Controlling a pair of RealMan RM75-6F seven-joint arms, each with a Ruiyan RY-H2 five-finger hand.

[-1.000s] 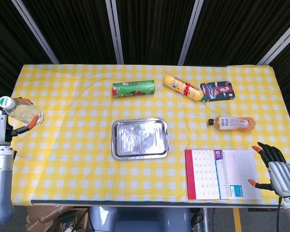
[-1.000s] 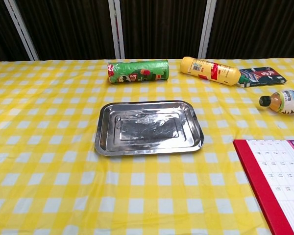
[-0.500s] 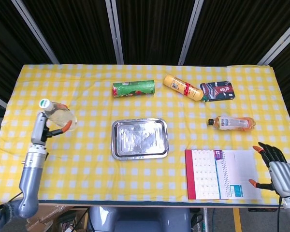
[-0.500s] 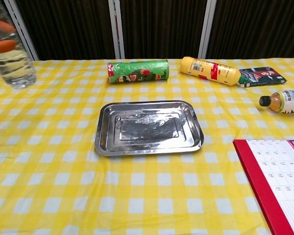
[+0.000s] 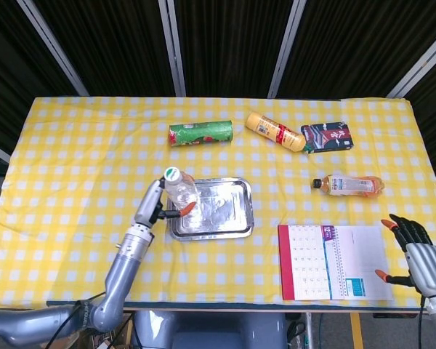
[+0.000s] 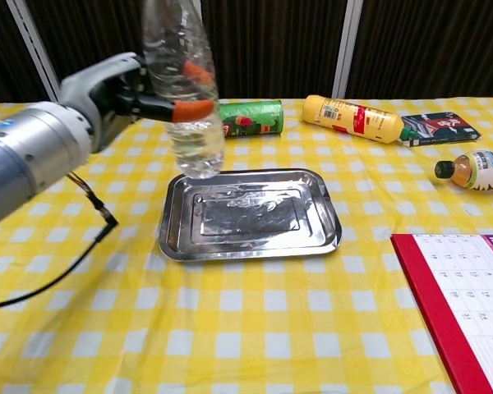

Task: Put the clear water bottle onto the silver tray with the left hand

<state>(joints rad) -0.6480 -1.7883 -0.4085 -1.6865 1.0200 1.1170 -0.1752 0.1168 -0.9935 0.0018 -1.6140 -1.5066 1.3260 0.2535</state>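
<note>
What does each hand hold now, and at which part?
The left hand grips the water bottle around its middle; the right hand holds nothing.

Green chip can [image 5: 200,134] lying on its side up top on my yellow checked tablecloth [image 5: 80,145], yellow bottle [image 5: 275,131] beside a dark packet [image 5: 328,137], tea bottle [image 5: 349,185] further right, calendar [image 5: 333,262] nearest me.
</note>
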